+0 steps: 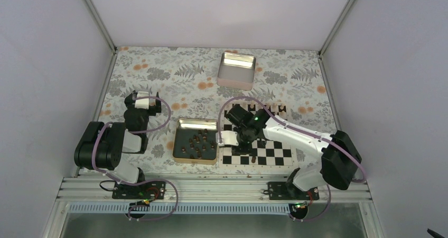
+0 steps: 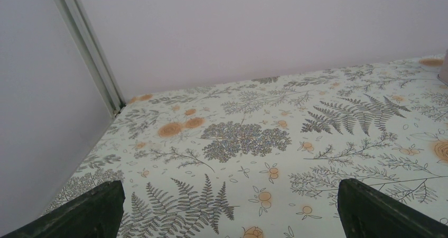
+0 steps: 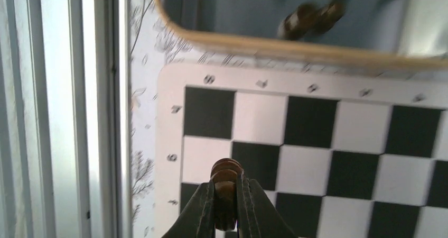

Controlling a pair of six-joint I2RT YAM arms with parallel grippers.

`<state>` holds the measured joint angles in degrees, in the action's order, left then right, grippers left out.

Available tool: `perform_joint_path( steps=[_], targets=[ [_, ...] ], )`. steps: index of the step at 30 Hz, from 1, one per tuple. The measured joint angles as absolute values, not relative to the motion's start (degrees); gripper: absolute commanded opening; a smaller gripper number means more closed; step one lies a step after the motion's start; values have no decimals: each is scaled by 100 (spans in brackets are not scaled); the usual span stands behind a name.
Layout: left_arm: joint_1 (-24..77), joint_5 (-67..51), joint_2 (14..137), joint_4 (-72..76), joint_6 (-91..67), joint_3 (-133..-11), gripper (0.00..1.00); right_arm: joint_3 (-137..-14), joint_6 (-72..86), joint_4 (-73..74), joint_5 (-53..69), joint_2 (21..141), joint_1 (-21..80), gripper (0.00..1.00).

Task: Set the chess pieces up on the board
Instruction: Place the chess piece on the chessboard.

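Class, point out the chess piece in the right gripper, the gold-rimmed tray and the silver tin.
chess piece (image 3: 226,170): right wrist view, on its rounded top.
gold-rimmed tray (image 1: 196,120): top external view, on its far rim.
silver tin (image 1: 235,83): top external view, on its near wall.

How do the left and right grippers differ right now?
The left gripper is open and empty; the right gripper is shut on a dark chess piece. The left one faces bare tablecloth; the right one is over the board, near its edge. Both have dark fingers.
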<state>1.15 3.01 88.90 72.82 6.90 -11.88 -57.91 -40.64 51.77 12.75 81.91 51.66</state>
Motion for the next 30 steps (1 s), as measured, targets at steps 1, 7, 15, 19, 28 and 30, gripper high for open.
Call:
perform_joint_path(
  steps=[1, 7, 15, 19, 28, 30],
  targets=[
    [115, 301, 8890, 7282, 690, -1188, 100, -5658, -4064, 5210, 1278, 8156, 5166, 6],
    [117, 301, 8890, 7282, 690, -1188, 100, -5085, -4093, 5103, 1374, 8009, 5166, 6],
    [126, 301, 8890, 7282, 687, -1188, 100, -4866, -4263, 4657, 1479, 8254, 5166, 6],
    [126, 301, 8890, 7282, 690, -1188, 100, -4864, -4353, 4536, 1492, 8385, 5166, 6],
    [126, 301, 8890, 7282, 690, -1188, 100, -4864, -4482, 4501, 1487, 8576, 5166, 7],
    [126, 301, 8890, 7282, 690, -1188, 100, -4864, -4497, 4512, 1487, 8578, 5166, 8]
  ],
)
